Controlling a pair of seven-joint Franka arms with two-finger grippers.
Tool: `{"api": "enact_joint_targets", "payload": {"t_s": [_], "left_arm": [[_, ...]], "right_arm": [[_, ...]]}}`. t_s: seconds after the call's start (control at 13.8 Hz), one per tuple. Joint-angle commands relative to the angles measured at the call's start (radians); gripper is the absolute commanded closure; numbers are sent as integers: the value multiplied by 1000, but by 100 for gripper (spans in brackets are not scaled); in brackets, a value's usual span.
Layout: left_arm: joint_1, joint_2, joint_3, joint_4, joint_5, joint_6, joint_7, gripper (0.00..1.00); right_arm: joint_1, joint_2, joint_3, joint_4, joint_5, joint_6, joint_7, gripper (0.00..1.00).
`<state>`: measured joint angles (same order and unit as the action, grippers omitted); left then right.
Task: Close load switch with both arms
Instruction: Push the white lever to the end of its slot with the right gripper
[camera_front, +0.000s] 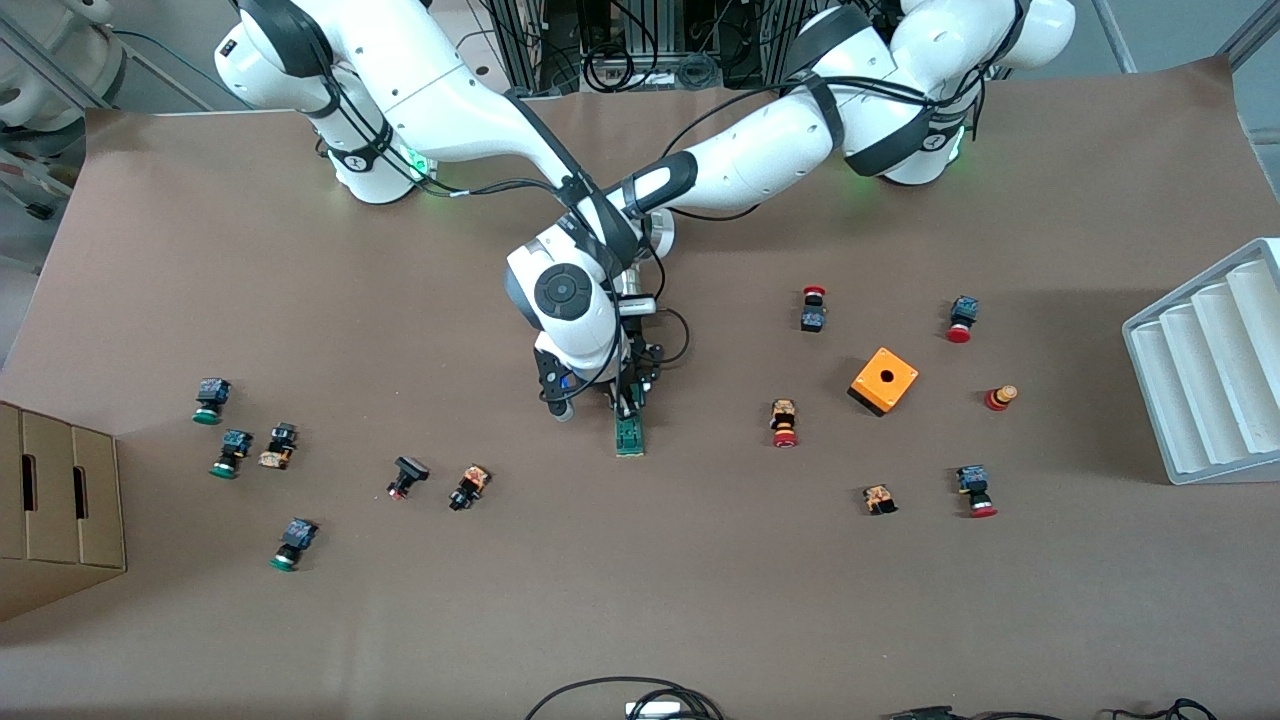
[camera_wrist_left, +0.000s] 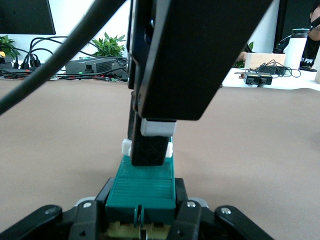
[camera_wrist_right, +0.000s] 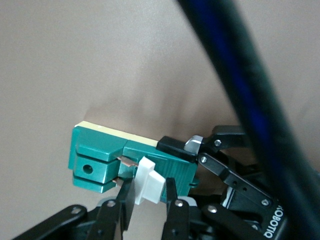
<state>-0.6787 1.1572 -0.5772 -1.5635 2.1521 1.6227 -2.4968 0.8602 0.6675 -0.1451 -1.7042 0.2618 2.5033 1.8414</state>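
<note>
While both arms are reaching toward the middle of the table (camera_front: 300, 640), the load switch (camera_front: 630, 436) is lying flat there, well away from every edge, roughly midway between the right arm's end and the left arm's end, with its long axis running toward the front camera. The left gripper (camera_wrist_left: 142, 220) is clenching the end of the green block that lies farther from the front camera, its two black fingers (camera_wrist_left: 85, 217) pressing against the block's opposite sides, so the body of the load switch (camera_wrist_left: 145, 187) is sitting squarely between them and stretching away from the wrist. The right gripper (camera_wrist_right: 148, 200) is coming down from above onto the white sliding piece (camera_wrist_right: 149, 181), which is sticking up from the top of the green block (camera_wrist_right: 100, 155); its fingertips (camera_wrist_right: 125, 197) are straddling that white piece on either side, touching or almost touching it, and whether they are already pinching it I cannot tell. Small push buttons (camera_front: 783, 424) are lying scattered toward both ends of the table, an orange box (camera_front: 884, 379) is sitting toward the left arm's end, and a grey tray (camera_front: 1210, 370) is resting at that end's edge.
</note>
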Motion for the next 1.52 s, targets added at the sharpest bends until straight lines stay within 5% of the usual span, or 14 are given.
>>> {"api": "enact_joint_targets", "payload": {"t_s": [0.0, 1.45], "left_arm": [[-9, 25, -1, 28, 14, 16, 4, 52], [-9, 25, -1, 28, 14, 16, 6, 52]], "right_arm": [[-4, 9, -10, 37, 31, 31, -10, 70], [-29, 27, -13, 93, 71, 25, -8, 83]]}}
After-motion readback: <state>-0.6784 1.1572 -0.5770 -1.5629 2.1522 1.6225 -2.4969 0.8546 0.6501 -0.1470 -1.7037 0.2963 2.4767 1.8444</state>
